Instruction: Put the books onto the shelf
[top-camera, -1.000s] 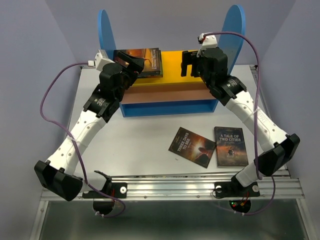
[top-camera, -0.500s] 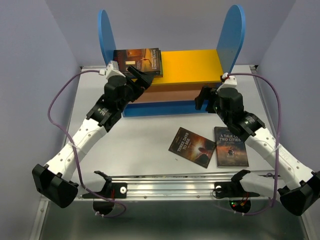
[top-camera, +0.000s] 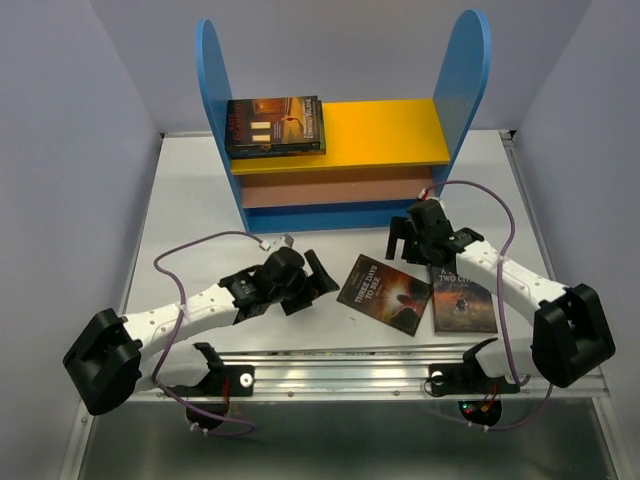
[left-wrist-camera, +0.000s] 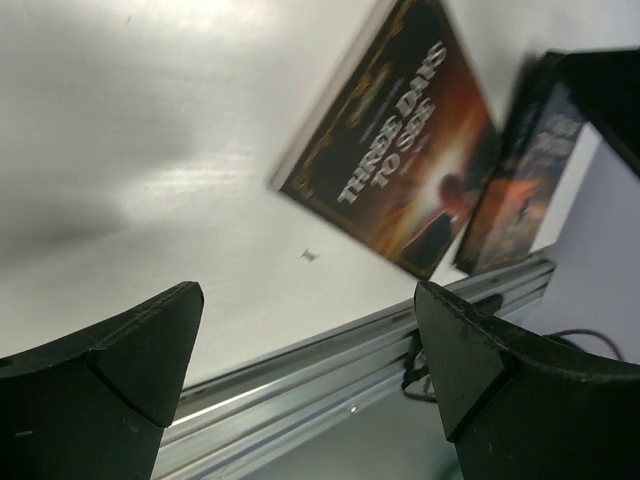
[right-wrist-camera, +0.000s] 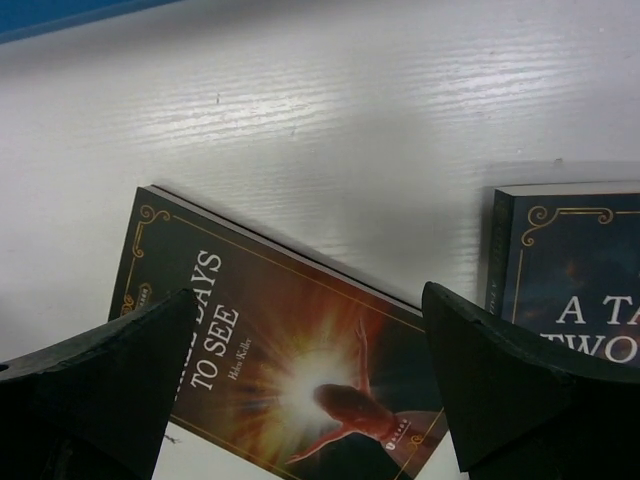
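Yellow top board (top-camera: 385, 128) of the shelf (top-camera: 462, 70) bearing a dark stack of books (top-camera: 276, 125) at its left end, close against the blue side panel. Flat on the white table (top-camera: 200, 210) in front of the shelf: Three Days to See (top-camera: 384, 293), lying askew, and just to its right A Tale of Two Cities (top-camera: 462, 293). Right gripper (top-camera: 403, 243) low between the shelf base and these two, fingers spread wide, holding nothing. Left gripper (top-camera: 318, 279) low beside Three Days to See, on its left, equally wide and empty
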